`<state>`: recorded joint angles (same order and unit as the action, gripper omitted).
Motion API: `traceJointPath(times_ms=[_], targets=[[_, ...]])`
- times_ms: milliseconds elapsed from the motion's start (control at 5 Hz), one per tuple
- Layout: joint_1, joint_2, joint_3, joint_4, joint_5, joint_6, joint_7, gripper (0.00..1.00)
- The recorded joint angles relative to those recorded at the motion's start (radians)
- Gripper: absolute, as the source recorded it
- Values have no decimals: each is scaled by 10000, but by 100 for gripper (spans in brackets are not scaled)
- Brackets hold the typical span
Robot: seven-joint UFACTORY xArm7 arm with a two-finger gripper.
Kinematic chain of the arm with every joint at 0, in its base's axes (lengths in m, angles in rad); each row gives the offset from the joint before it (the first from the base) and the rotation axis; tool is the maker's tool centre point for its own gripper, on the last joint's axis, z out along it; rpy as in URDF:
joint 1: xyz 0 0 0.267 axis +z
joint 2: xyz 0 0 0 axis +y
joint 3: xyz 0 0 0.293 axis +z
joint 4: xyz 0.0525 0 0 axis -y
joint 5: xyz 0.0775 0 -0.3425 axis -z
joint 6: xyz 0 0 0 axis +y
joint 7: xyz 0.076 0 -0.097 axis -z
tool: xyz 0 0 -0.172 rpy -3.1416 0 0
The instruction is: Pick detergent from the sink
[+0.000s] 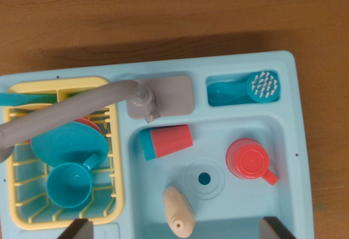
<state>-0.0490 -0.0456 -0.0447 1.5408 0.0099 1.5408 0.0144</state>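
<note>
The detergent, a beige bottle [178, 210], lies on its side in the light blue sink basin [234, 130], near the front wall, its nozzle toward the bottom of the wrist view. My gripper [177, 231] is open and above the sink. Only its two dark fingertips [76, 229] show at the bottom edge, far apart, with the bottle between them and nothing held.
In the basin lie a red-and-teal cup [166, 141] on its side, a red mug [251, 161] and the drain [204, 179]. A grey faucet [71, 113] swings left over the yellow dish rack [19, 211] holding a teal cup [68, 184] and plate [62, 141]. A teal brush [262, 86] rests in the back tray. The wooden table [163, 15] surrounds the sink.
</note>
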Motion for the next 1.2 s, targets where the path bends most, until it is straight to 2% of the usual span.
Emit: traceJointPath(times_ms=[200,400,600,800,1000,1200], targets=[[5,16,-14,-205,29,-206,-132,0],[5,16,-14,-205,29,-206,-132,0],[12,37,-32,-463,66,-464,-297,0],[12,37,-32,-463,66,-464,-297,0],[20,60,-52,-748,106,-751,-480,0],[20,60,-52,-748,106,-751,-480,0]])
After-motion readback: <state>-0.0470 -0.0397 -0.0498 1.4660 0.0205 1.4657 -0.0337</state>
